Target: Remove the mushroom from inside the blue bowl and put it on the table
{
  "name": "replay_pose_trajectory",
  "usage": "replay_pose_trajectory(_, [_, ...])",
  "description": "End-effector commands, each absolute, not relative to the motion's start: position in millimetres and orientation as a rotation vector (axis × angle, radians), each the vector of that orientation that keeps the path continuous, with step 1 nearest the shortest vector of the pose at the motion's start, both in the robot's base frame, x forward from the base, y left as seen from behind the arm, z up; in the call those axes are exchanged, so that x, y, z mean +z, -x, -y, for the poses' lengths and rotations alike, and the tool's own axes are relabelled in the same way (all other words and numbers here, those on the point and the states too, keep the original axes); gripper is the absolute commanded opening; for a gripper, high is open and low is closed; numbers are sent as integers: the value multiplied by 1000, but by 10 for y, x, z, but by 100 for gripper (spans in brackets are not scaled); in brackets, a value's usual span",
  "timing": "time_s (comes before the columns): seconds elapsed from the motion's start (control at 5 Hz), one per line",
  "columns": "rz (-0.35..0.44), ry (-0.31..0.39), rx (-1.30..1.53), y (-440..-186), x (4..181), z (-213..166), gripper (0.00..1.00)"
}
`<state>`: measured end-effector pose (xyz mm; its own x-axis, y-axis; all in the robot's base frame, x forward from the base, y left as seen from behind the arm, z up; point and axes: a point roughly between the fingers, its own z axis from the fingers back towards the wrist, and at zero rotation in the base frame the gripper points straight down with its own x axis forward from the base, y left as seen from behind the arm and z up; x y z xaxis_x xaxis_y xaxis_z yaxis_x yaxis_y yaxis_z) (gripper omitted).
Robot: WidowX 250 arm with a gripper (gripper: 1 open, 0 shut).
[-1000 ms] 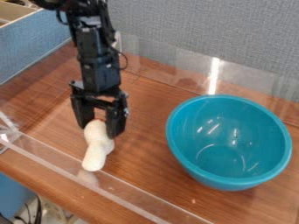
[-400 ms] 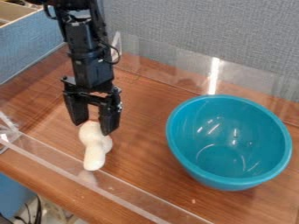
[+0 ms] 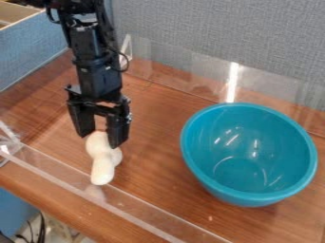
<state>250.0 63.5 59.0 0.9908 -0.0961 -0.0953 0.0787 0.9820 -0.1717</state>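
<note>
Nearest the camera, the low clear acrylic wall (image 3: 76, 186) runs along the front edge of the desk (image 3: 159, 123). Just behind it the mushroom (image 3: 102, 158) lies on the wood, cream-white stem toward the wall; its cap is hard to make out from here. A second ago the claw (image 3: 99, 134) sat lower, its fingers straddling the mushroom's upper end; now it has lifted slightly, and since the last fraction of a second it has held steady. Its jaws stand wide apart and hold nothing, with the fingertips reaching down on either side of the mushroom's far end. To my reading the mushroom is still to be grasped, so the task looks unfinished.

Further right and a little back, the blue bowl (image 3: 249, 152) sits upright on the desk, well apart from the mushroom. Its glossy interior shows only reflections: nothing is in it. Beyond, the rear acrylic wall and a grey backdrop close the scene.
</note>
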Motion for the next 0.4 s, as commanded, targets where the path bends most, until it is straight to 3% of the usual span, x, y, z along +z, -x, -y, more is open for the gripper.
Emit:
replay_pose_trajectory(0.0, [-43, 140, -61, -2526, 730, -717, 100])
replay_pose_trajectory(0.2, [-47, 138, -55, -2521, 702, -726, 100])
